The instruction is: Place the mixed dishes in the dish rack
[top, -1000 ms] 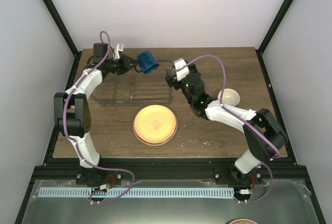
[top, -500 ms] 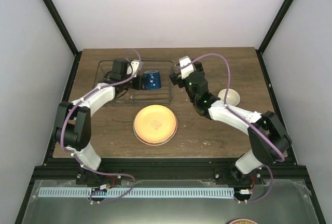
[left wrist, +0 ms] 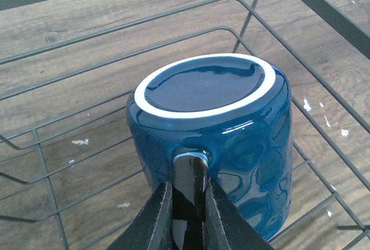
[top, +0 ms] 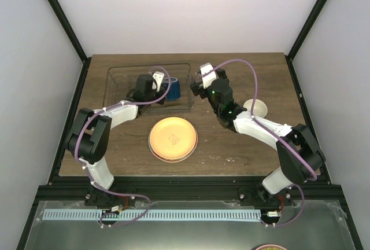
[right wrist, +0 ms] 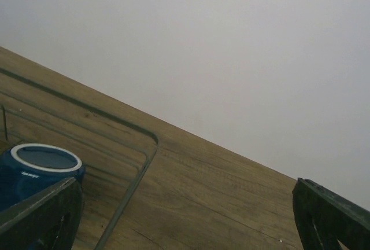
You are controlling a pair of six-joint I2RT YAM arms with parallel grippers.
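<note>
Since a second ago, the left arm has lowered the dark blue mug [top: 171,88] from above the table into the right end of the dish rack [top: 115,72]. Left wrist view: the left gripper [left wrist: 188,203] pinches the upside-down mug's handle. Right wrist view: the right gripper [right wrist: 185,221] is spread wide and empty, beside the rack.

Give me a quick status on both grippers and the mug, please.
Left gripper shut on handle of blue mug. Mug upside down inside dish rack. Right gripper open, empty, beside rack. Orange plate, bowl not yet loaded.
</note>
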